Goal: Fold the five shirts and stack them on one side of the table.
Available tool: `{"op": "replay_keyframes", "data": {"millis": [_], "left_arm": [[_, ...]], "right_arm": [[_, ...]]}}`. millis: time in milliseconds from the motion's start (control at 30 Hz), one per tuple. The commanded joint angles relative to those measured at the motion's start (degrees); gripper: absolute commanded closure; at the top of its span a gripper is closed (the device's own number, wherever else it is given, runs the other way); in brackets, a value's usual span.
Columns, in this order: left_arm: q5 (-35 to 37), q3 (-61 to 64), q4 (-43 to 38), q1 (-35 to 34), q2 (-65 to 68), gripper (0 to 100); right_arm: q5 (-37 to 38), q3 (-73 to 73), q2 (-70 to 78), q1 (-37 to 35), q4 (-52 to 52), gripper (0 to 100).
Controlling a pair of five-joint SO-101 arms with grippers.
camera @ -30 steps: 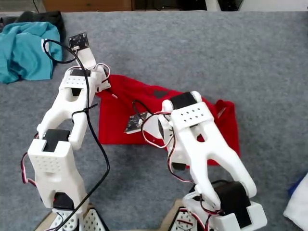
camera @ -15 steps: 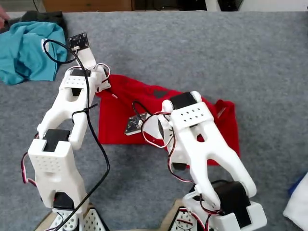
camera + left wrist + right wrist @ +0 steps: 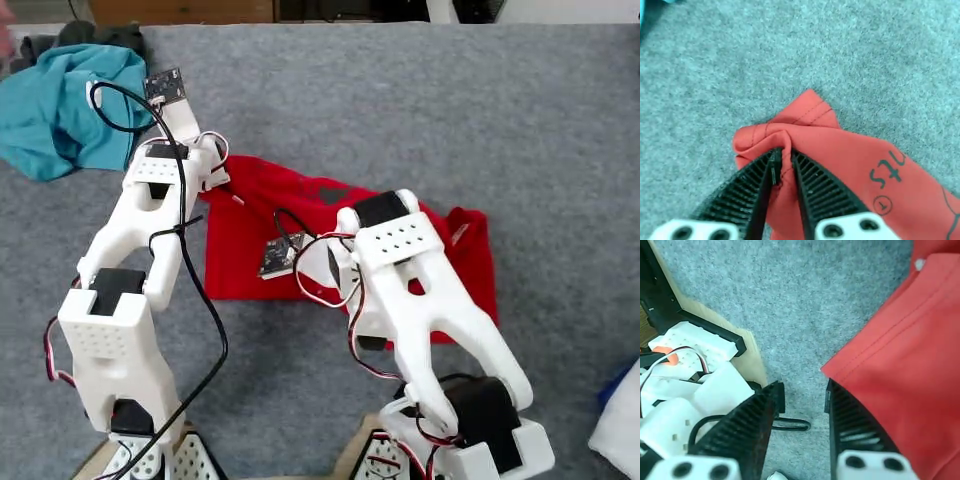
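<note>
Currently the left tool (image 3: 783, 165) is clamped on a bunched corner of the red shirt (image 3: 850, 160), whose body stretches away from it across the bench (image 3: 865, 50). The right tool (image 3: 802, 405) stands open and ungripped, a free hem corner just ahead of its jaws.

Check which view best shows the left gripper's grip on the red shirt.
Left wrist view: left gripper shut on a bunched corner of the red shirt. In the high view the arm covers that corner. The right wrist view shows another edge, beside the open right gripper.
</note>
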Motion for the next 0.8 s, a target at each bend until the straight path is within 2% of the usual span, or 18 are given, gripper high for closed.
{"op": "replay_keyframes", "data": {"millis": [0, 300, 533, 767], "left_arm": [[-0.3, -1.2, 0.6, 0.4, -1.0, 98], [-0.3, -1.2, 0.6, 0.4, -1.0, 98], [-0.3, -1.2, 0.6, 0.4, -1.0, 98], [-0.3, -1.2, 0.6, 0.4, -1.0, 98]], "right_arm": [[0.3, -2.8, -2.6, 0.8, -2.2, 84.8], [0.3, -1.9, -2.5, 0.7, -4.3, 84.7], [0.5, 6.5, -2.5, 0.7, -10.3, 84.7], [0.3, 11.4, -2.5, 1.1, -11.9, 84.9]]}}
